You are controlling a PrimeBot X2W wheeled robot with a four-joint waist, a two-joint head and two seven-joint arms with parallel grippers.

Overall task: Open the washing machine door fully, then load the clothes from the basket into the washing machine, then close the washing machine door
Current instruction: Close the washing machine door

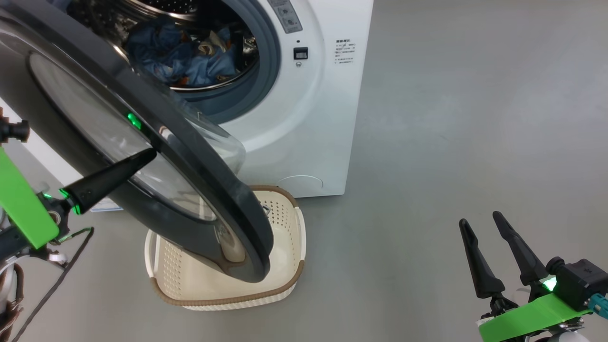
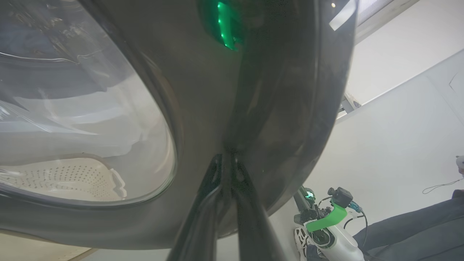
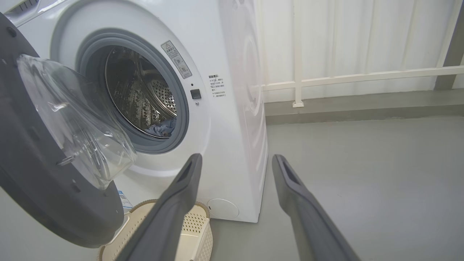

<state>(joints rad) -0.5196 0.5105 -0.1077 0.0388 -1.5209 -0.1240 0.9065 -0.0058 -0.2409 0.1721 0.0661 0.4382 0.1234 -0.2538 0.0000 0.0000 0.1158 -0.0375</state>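
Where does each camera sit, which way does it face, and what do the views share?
Head view: on the head, looking forward and down at the washing machine door, basket and clothes; left tool lower left, right tool lower right.
Left wrist view: on the left wrist, facing the door's black rim, its shut fingers touching it.
Right wrist view: on the right wrist, facing the washing machine between its open fingers.
Shared: all three show door and basket.
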